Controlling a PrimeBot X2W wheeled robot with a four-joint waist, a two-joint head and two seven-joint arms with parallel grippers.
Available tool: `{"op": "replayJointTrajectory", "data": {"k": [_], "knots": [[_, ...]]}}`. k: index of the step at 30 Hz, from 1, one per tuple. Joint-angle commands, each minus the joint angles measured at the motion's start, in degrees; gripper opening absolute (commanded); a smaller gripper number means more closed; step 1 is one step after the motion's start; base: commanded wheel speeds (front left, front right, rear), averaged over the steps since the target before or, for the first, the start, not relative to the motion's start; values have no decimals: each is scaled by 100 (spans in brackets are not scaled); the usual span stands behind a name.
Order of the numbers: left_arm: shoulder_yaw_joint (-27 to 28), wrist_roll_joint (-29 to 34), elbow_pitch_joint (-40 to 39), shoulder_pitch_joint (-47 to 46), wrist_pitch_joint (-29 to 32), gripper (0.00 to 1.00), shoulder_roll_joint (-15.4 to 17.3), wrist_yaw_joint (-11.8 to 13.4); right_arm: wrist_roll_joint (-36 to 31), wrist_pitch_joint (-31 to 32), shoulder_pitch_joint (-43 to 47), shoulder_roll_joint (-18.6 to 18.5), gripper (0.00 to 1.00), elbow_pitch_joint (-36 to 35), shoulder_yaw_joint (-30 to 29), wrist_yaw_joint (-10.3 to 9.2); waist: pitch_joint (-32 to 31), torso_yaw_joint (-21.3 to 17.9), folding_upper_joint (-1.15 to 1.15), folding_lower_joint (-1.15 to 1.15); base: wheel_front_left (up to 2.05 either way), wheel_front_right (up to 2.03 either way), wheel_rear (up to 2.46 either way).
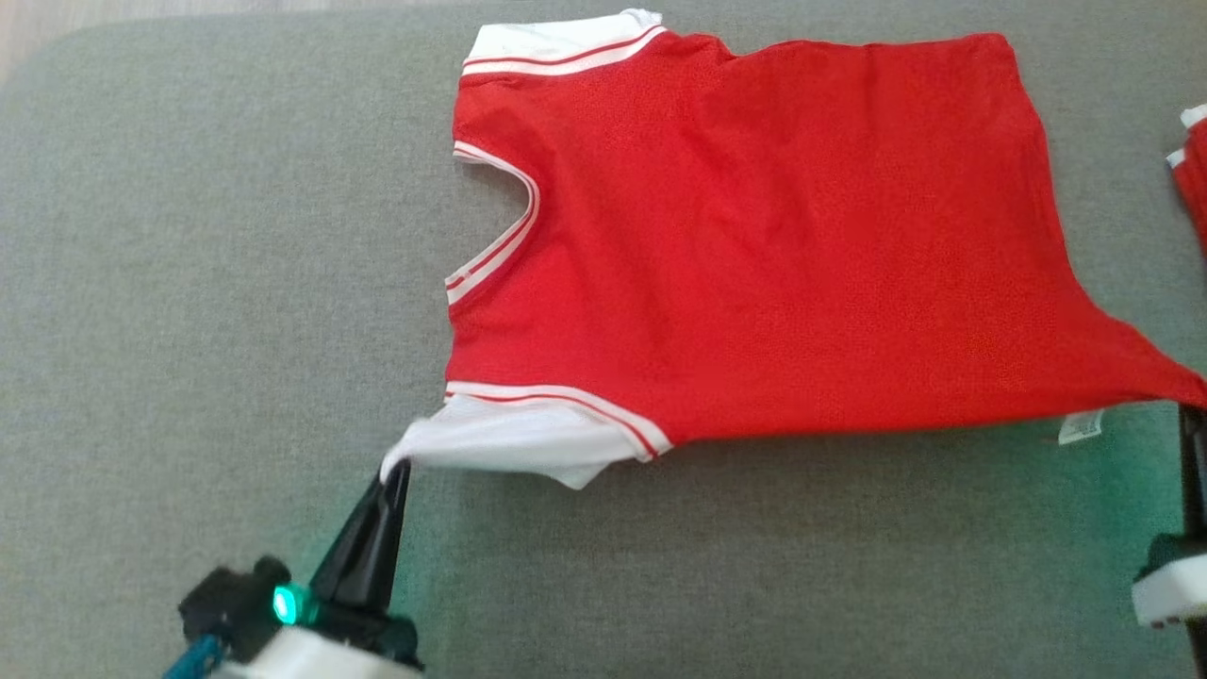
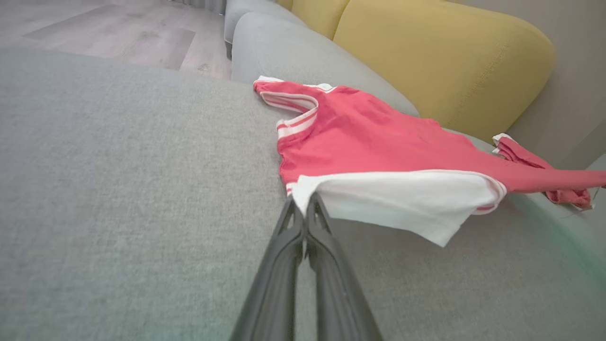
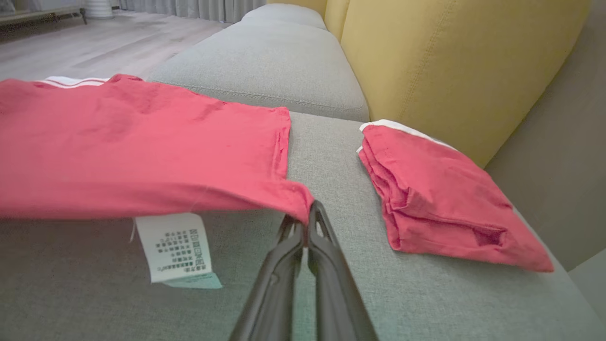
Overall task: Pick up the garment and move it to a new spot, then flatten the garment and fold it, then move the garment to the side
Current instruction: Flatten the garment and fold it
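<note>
The red shirt (image 1: pixel 754 245) lies on a gray sofa (image 1: pixel 189 283). The left fingers (image 1: pixel 392 488) pinch its white sleeve, the right fingers (image 1: pixel 1194 448) its bottom corner. Yellow cushions (image 3: pixel 450 61) behind, wood floor (image 2: pixel 118 28) beyond.

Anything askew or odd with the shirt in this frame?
Nothing damaged. The shirt has its near edge lifted off the cushion, stretched between the left pincer on the white sleeve and the right pincer on the hem corner. A care label hangs out below that edge.
</note>
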Motion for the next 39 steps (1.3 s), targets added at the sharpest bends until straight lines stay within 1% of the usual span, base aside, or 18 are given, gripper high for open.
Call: {"op": "replayJointTrajectory", "data": {"k": [1, 5, 11, 15, 18, 24, 25, 26, 27, 30, 32, 34, 39], "knots": [[205, 39, -145, -341, -29, 0, 42, 13, 112, 40, -179, -134, 0, -159, 37, 11, 28, 12, -1, 0, 0, 0, 0], [155, 87, -73, -1004, -29, 0, 2, -6, 294, 227, -558, -252, 0, -37, 184, 11, 169, 57, -1, 0, 0, 0, 0], [57, 157, 262, -2199, -29, 0, -4, -30, 68, 420, -1261, -526, 0, 233, 436, 11, 433, 130, -1, 0, 0, 0, 0], [-125, 186, 618, -2919, -29, 0, 36, -37, -34, 503, -1744, -665, 0, 450, 567, 11, 639, 144, -1, 0, 0, 0, 0], [-362, 152, 825, -3366, -29, 0, 88, -39, -82, 538, -2086, -747, 0, 639, 656, 11, 787, 139, -1, 0, 0, 0, 0], [-670, 86, 1170, -3978, -29, 0, 123, -41, -183, 443, -2706, -849, 0, 1073, 832, 11, 1040, 135, -1, 0, 0, 0, 0], [-682, 76, 1210, -4035, -29, 21, 111, -41, -192, 412, -2801, -864, 0, 1147, 878, 11, 1075, 136, -1, 0, 0, 0, 0], [-664, 74, 1259, -4076, -29, 67, 95, -41, -198, 369, -2894, -876, 40, 1230, 914, 11, 1103, 138, -1, 0, 0, 0, 0], [-608, 76, 1297, -4101, -29, 100, 63, -41, -223, 279, -2984, -891, 100, 1293, 954, 11, 1124, 143, -1, 0, 0, 0, 0], [-438, 114, 1340, -4029, -29, 100, -64, -41, -271, 25, -3160, -866, 100, 1473, 1012, 11, 1153, 160, -1, 0, 0, 0, 0], [-235, 130, 1269, -3737, -29, 100, -233, -7, -312, -202, -3169, -795, 100, 1608, 989, 11, 1111, 177, -1, 0, 0, 0, 0], [-187, 155, 1243, -3604, -29, 100, -285, 15, -324, -257, -3135, -770, 100, 1647, 965, 11, 1084, 189, -1, 0, 0, 0, 0], [-69, 395, 1153, -2899, -29, 100, -498, 139, -346, -442, -2892, -624, 100, 1812, 859, 11, 925, 205, -1, 0, 0, 0, 0]]}}
